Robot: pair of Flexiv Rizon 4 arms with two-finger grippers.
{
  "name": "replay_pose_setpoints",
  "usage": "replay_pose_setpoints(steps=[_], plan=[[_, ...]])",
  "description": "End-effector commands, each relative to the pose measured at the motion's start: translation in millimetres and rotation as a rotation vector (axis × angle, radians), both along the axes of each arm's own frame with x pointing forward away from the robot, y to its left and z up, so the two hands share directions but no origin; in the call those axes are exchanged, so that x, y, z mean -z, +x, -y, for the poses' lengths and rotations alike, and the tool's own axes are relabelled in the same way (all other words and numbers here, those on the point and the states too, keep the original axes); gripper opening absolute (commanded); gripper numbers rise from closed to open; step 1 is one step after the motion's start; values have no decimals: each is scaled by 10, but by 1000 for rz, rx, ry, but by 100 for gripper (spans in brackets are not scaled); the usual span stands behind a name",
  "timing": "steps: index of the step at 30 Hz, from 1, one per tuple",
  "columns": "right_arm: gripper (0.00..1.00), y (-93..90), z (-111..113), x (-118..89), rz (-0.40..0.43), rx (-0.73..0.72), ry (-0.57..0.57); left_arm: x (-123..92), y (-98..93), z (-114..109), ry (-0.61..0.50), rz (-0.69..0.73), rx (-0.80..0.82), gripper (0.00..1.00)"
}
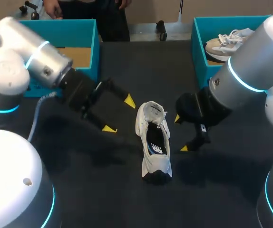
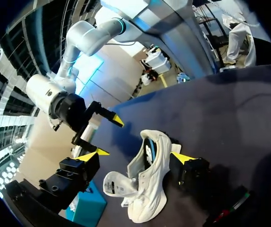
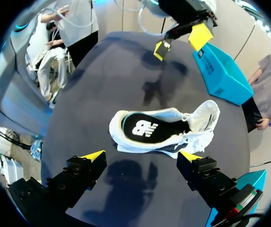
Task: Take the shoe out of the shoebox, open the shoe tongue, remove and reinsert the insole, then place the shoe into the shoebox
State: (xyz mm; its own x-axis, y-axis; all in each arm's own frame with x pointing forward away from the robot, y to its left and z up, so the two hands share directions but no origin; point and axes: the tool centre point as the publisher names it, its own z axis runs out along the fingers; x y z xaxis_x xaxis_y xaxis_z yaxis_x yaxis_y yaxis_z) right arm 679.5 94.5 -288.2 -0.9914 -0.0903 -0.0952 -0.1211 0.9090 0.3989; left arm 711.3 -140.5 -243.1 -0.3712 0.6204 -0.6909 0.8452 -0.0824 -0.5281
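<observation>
A white shoe (image 1: pixel 153 142) lies on the dark table in the middle, tongue folded back towards the far end, and a black insole shows inside it. My left gripper (image 1: pixel 119 114) hovers open just left of the shoe's tongue end, touching nothing. In the left wrist view the shoe (image 2: pixel 142 189) lies below the wide-apart fingers of that gripper (image 2: pixel 136 156). My right gripper (image 1: pixel 180 133) stands open close to the shoe's right side. In the right wrist view the shoe (image 3: pixel 164 130) lies just ahead of that gripper (image 3: pixel 141 156), with my left gripper (image 3: pixel 182 41) beyond it.
A teal shoebox (image 1: pixel 86 28) stands open at the back left, showing its brown floor. A second teal shoebox (image 1: pixel 199 45) at the back right holds another light shoe (image 1: pixel 227 42). Bare dark table (image 1: pixel 103 190) lies in front of the shoe.
</observation>
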Motion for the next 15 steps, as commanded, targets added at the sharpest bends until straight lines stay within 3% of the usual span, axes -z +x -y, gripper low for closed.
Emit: replay_pose_setpoints(steps=[1, 15], plan=[[100, 104, 61, -136, -34, -18, -58, -17, 92, 10, 126, -10, 100, 100], [100, 262, 502, -545, -33, 93, -88, -15, 117, -1, 117, -44, 102, 100]])
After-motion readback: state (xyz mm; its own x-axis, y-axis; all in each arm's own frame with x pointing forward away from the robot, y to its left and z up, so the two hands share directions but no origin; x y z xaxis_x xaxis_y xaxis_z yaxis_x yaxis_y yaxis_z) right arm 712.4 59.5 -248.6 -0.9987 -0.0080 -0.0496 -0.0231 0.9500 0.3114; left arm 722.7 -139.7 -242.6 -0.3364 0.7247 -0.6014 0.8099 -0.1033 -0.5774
